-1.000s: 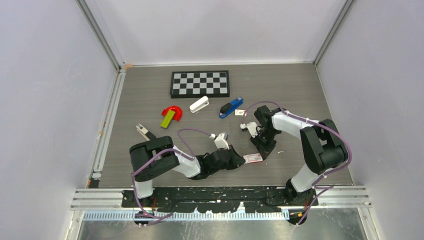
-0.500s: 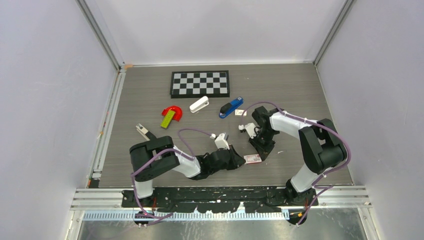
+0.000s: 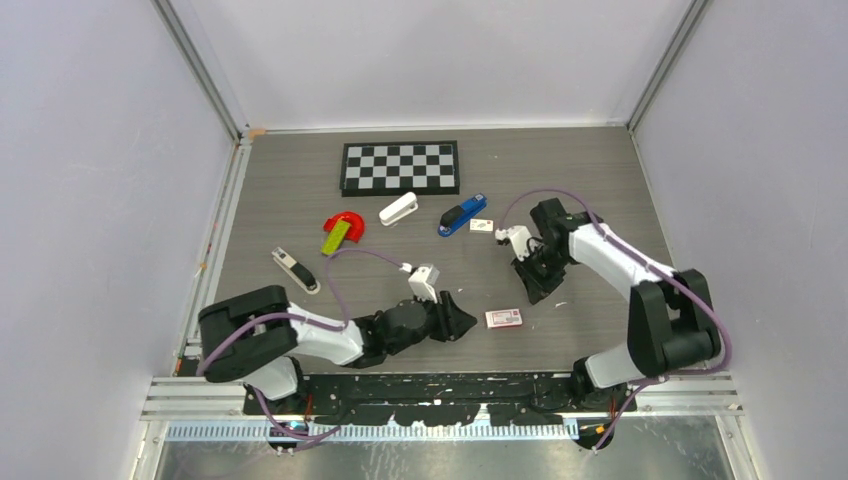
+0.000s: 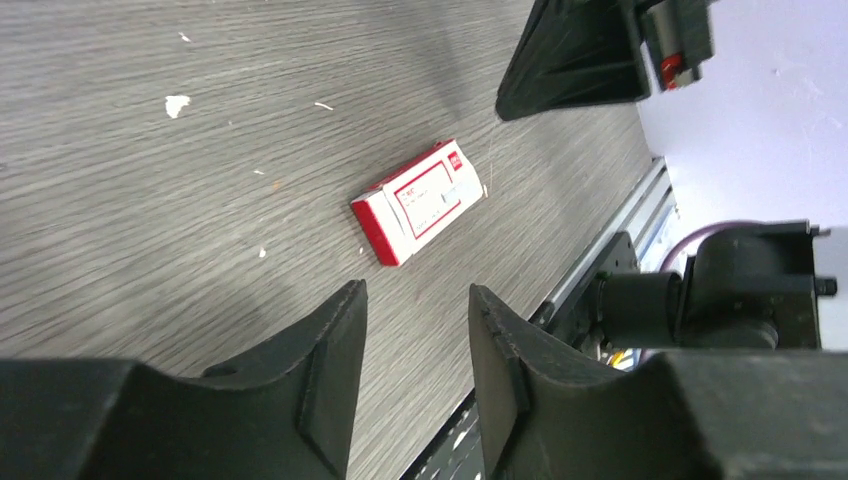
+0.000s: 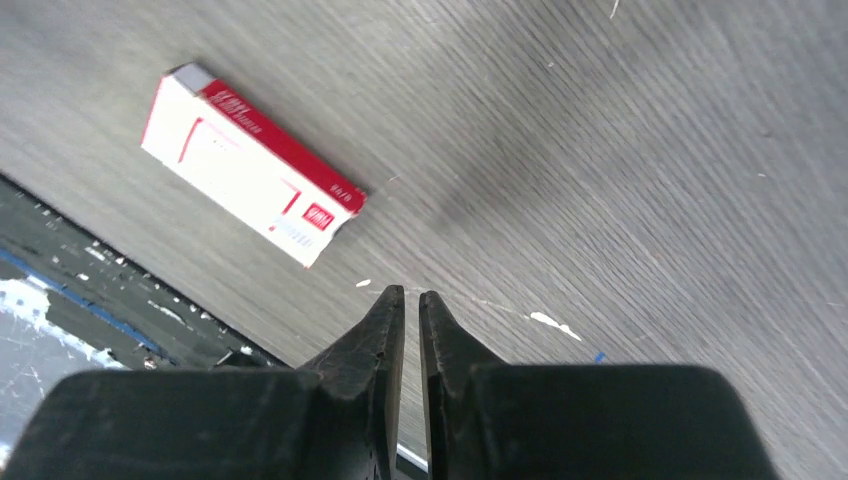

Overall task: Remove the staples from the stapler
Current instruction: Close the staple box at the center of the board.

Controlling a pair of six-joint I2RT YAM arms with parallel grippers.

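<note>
The stapler, bright blue with a dark underside, lay slanted on the far half of the grey wood-grain table, and neither arm touched it. Just beside its right end sat 1 small white card. A white stapler lay near on its left, and the checkerboard lay just beyond both. Farther left was a red arch with a yellow-green block touching it. Nearer the front lay a small dark-and-silver object.

The right gripper hung nearer the front than the stapler and to its right, apart from it, with its tips pointed down at the table. In the right wrist view its 2 fingers were nearly together, with only a thin slit between them and nothing in it.

The left gripper lay low near the front edge, aimed right at a red-and-white box. That box rested flat on the table just ahead of the tips, without touching them. The left gripper's 2 fingers stood apart with bare table showing between them, holding nothing. The red-and-white box lay between the 2 grippers, well apart from the stapler.
</note>
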